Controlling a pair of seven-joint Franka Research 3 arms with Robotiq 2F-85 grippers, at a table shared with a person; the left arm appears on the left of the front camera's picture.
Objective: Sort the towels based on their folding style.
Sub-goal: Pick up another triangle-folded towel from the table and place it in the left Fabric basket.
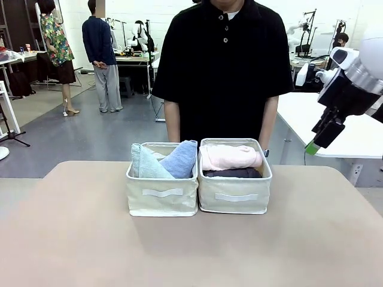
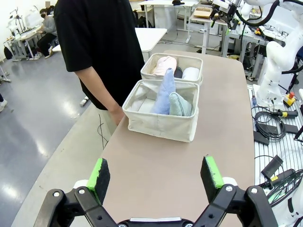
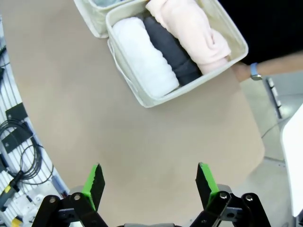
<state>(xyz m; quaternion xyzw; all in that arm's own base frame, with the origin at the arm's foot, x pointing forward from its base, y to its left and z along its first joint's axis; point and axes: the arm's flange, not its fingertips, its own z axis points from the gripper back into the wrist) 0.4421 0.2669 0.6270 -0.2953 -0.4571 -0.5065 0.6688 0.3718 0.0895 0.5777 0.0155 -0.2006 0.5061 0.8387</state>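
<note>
We saw the left gripper [image 2: 158, 176] held level above the bare near end of the beige table [image 2: 156, 175], its green-padded fingers spread wide on nothing, while the right gripper [image 3: 148, 182] hung high at three o'clock of the baskets, likewise parted and empty. At the table's centre the left cream fabric basket [image 1: 161, 200] held the pale teal cone towel [image 1: 143, 164] and light blue cone towel [image 1: 181, 158]. Touching it at three o'clock, the right cream fabric basket [image 1: 234, 200] held the pink roll [image 3: 189, 28], dark grey roll [image 3: 173, 52] and white roll [image 3: 144, 56], with a person's hand [image 3: 241, 72] at its far rim.
</note>
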